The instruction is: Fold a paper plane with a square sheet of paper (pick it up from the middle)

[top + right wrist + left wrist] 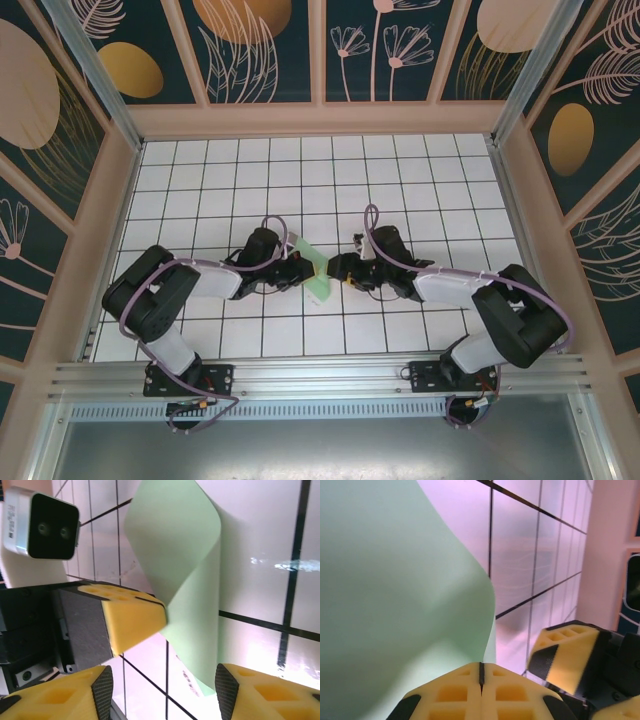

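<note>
White grid tiles cover the table [400,180], which is walled by dark floral panels [260,50]. From above, the square sheet of paper [316,272] stands curled at mid-table, with the left gripper [304,268] on the sheet's left and the right gripper [334,268] on its right. In the left wrist view, the left fingers [455,695] are pressed together on the sheet's edge. In the right wrist view, the right fingers [270,692] stand apart, with the sheet's lower corner between them, unclamped.
</note>
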